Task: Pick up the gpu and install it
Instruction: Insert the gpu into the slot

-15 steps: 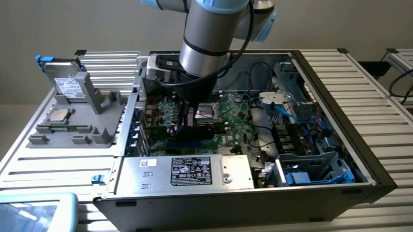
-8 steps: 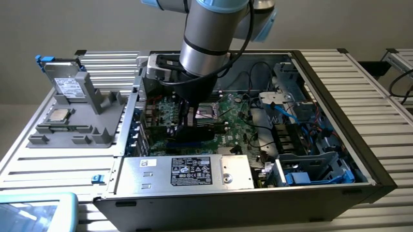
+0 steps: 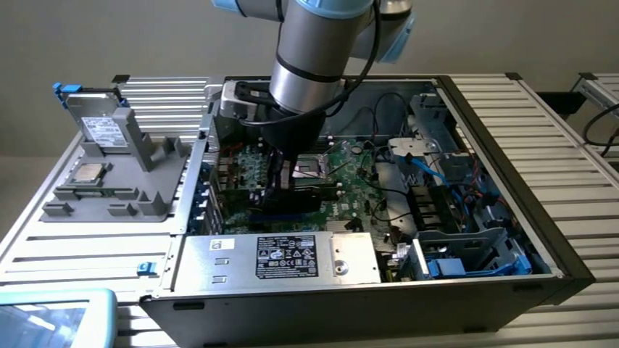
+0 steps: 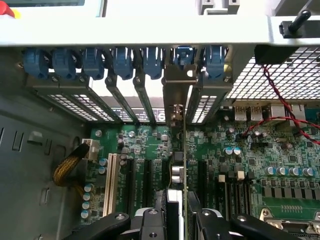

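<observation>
gpu (image 4: 181, 170) upright in case (image 3: 387, 312) over motherboard (image 4: 260, 165), in pincer (image 4: 183, 222); parts rack (image 3: 126, 170) beside case, exterior view's left.

Robotics lab, open computer case (image 3: 338, 315), slatted bench (image 3: 556, 123)

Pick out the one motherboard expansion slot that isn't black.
The white slot, at the end of the row, next to the yellow cable bundle. The other long slots beside it are all black.

No text reads with certainty. Black label (image 3: 286, 255) on the power supply (image 3: 356, 250) — print illegible. White label (image 3: 101, 130) on the drive (image 3: 89, 104) — likewise illegible. Wrist view, between the slot covers (image 4: 116, 95): one mark (image 4: 161, 116) resembling 6.
</observation>
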Tool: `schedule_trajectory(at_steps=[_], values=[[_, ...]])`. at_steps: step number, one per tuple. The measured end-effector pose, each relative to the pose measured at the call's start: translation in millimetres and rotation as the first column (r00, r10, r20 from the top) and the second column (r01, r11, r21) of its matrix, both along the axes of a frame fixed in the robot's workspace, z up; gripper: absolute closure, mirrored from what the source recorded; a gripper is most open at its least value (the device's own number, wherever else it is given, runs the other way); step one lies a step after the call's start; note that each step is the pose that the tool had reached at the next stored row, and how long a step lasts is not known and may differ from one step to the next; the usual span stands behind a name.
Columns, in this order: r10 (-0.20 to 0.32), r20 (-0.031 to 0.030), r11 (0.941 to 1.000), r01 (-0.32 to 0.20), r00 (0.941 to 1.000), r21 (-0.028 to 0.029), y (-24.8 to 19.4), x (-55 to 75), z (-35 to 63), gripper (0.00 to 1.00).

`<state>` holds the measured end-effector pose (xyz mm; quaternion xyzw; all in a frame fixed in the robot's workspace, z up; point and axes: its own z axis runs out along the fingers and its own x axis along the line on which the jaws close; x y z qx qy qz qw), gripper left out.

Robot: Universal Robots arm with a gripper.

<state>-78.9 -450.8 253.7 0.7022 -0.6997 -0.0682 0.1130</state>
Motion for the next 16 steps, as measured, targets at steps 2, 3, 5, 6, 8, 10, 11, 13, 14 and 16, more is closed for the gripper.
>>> schedule_trajectory(at_steps=[2, 3, 5, 6, 8, 10, 11, 13, 14, 16], values=[[0.0, -0.0009, 1.0, 0.0, 1.0, -0.0004, 0.6, 0.3, 0.0, 0.72], [-0.001, -0.0033, 1.0, 0.001, 1.0, -0.0006, 0.9, 0.7, -0.1, 0.72], [-0.003, -0.0107, 1.0, 0.003, 0.9999, -0.0012, 1.3, 1.6, -0.1, 0.72], [-0.004, -0.014, 1.0, 0.004, 0.9999, -0.0017, 1.5, 2.1, 0.0, 0.72], [-0.006, -0.0194, 1.0, 0.006, 0.9998, -0.0019, 1.8, 3.2, 0.0, 0.72], [-0.007, -0.0241, 1.0, 0.007, 0.9997, -0.0021, 2.3, 4.5, 0.0, 0.72], [-0.007, -0.0242, 1.0, 0.007, 0.9997, -0.0021, 2.3, 4.7, 0.0, 0.72], [-0.007, -0.0242, 1.0, 0.007, 0.9997, -0.0021, 2.3, 4.7, 0.0, 0.72], [-0.007, -0.0243, 1.0, 0.007, 0.9997, -0.0021, 2.3, 4.7, 0.0, 0.72], [-0.007, -0.0293, 1.0, 0.007, 0.9995, -0.0025, 2.3, 7.4, 0.5, 0.72]])
